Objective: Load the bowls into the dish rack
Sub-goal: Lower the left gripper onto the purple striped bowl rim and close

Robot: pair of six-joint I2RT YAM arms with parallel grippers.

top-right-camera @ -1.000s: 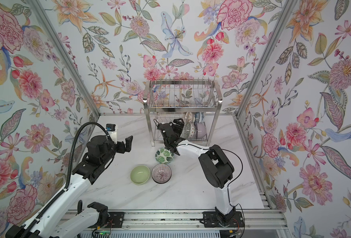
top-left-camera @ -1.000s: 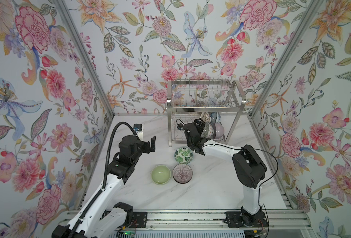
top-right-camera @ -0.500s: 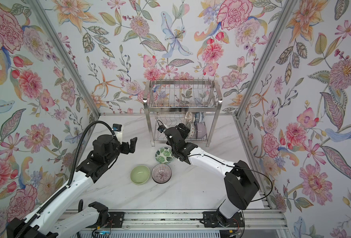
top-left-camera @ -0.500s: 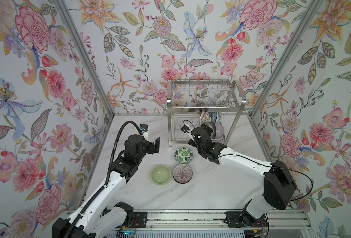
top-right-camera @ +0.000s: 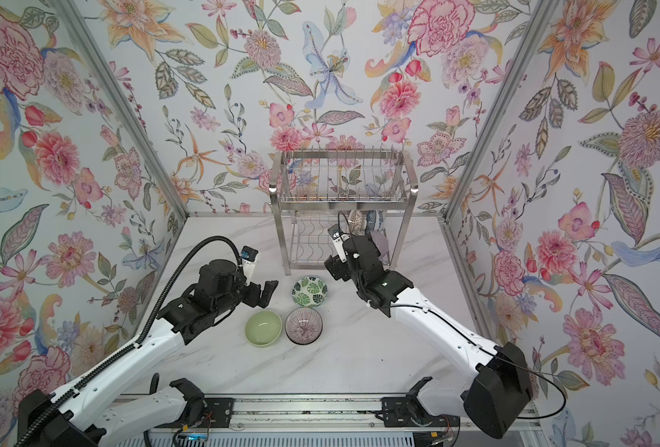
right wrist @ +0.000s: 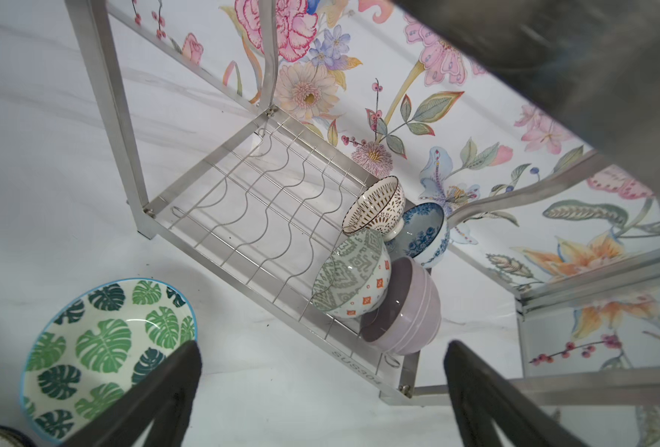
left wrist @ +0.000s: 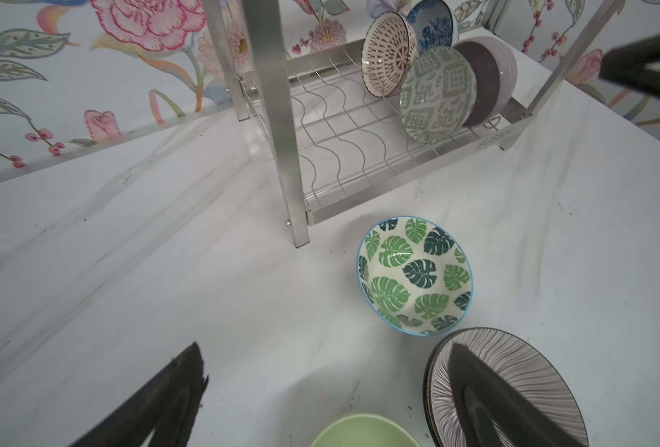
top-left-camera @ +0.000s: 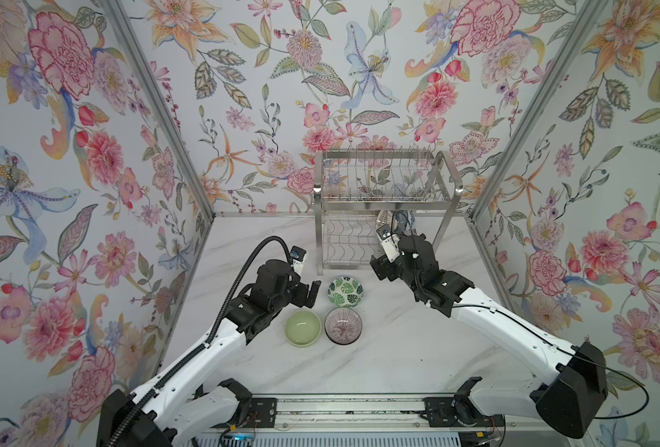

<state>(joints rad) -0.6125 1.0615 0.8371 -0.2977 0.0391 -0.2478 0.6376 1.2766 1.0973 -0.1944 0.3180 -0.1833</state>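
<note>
**three bowls on the table, both grippers wide open and empty**

here we are at the dish rack (top-left-camera: 382, 206), standing at the far middle of the marble table (top-left-camera: 398, 360). the left gripper (top-left-camera: 308, 296) is spread wide with nothing in it, just left of the green leaf bowl (top-left-camera: 345, 291). the right gripper (top-left-camera: 380, 267) is also spread wide and empty, in front of the rack's lower shelf. the pale green bowl (top-left-camera: 303, 328) and the purple-lined bowl (top-left-camera: 343, 326) sit side by side, nearer than the leaf bowl.

the purple-lined bowl looks like the next pick. best done with one finger inside the rim and one outside. then tip it on edge and seat it in the free wavy wires left of the loaded bowls, clear of the front leg.

the top views hide most of that lower shelf. the left wrist view opens it up: the white lattice bowl (left wrist: 388, 54), blue floral bowl (left wrist: 433, 23), grey-green bowl (left wrist: 436, 93) and lilac bowl (left wrist: 491, 77), all on edge at the right end.
</note>
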